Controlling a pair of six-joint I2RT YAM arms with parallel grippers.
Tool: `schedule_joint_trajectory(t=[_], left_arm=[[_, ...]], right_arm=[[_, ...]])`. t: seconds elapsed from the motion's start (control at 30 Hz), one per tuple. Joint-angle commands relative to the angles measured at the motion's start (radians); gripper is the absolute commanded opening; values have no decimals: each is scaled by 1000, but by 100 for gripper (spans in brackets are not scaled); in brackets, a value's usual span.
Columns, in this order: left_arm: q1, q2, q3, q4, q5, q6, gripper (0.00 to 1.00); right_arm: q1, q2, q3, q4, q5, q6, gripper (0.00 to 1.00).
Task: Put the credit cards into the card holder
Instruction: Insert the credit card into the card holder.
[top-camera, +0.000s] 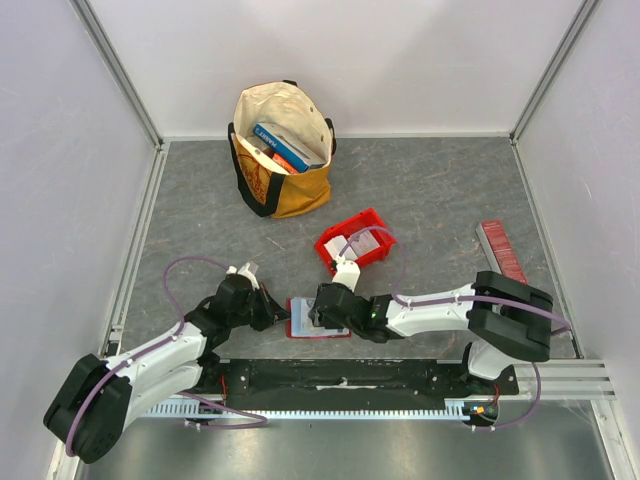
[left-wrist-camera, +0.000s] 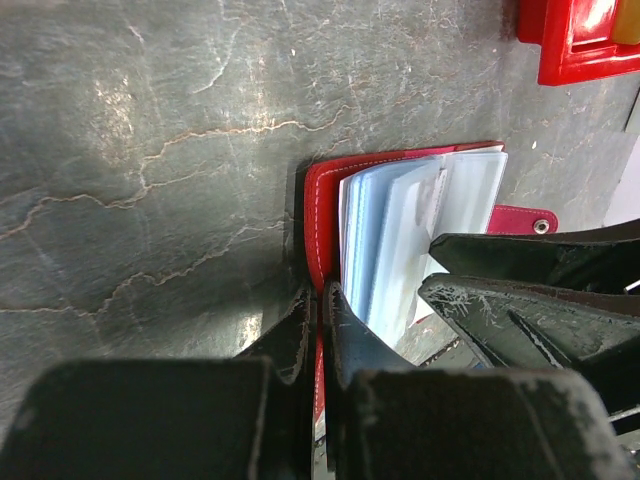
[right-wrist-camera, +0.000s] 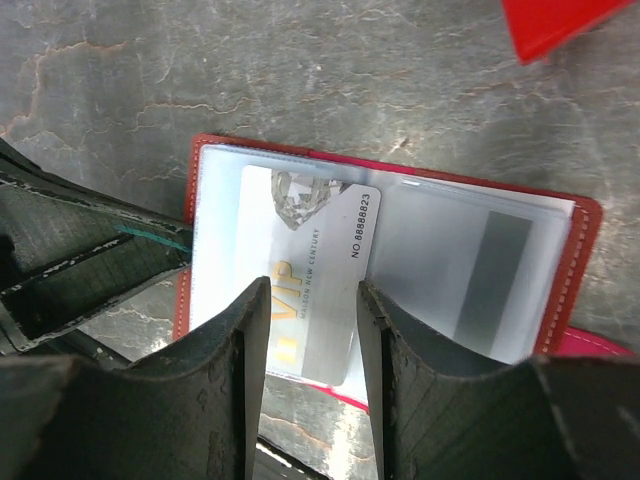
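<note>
The dark red card holder (top-camera: 318, 320) lies open on the table between my two grippers. In the left wrist view my left gripper (left-wrist-camera: 322, 297) is shut on its red cover edge (left-wrist-camera: 322, 210), with the pale inner slots (left-wrist-camera: 400, 230) fanned up. In the right wrist view a pale credit card (right-wrist-camera: 300, 240) printed "VIP" lies on the clear slots of the card holder (right-wrist-camera: 572, 262), its near end sticking out past them. My right gripper (right-wrist-camera: 310, 292) is open just above that card, one finger on either side. More credit cards (top-camera: 366, 243) lie in the red bin.
A bright red plastic bin (top-camera: 355, 240) stands just behind the card holder. A tan tote bag (top-camera: 283, 150) with blue books is at the back. A long ridged red strip (top-camera: 502, 250) lies at the right. My left fingers (right-wrist-camera: 80, 260) are close beside the right gripper.
</note>
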Motion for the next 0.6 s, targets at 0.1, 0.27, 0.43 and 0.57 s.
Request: schedule_joint_trajectory(t=[0.1, 0.27, 0.43, 0.57], left_arm=[[-4, -15, -2, 23, -2, -16, 2], [-1, -18, -2, 23, 1, -16, 2], [-2, -15, -1, 23, 1, -15, 2], [-1, -15, -1, 23, 2, -16, 2]], right_arm=[[3, 37, 45, 73, -43, -50, 46], [3, 52, 53, 103, -65, -58, 45], [2, 65, 47, 152, -89, -69, 44], [0, 57, 35, 200, -102, -90, 43]])
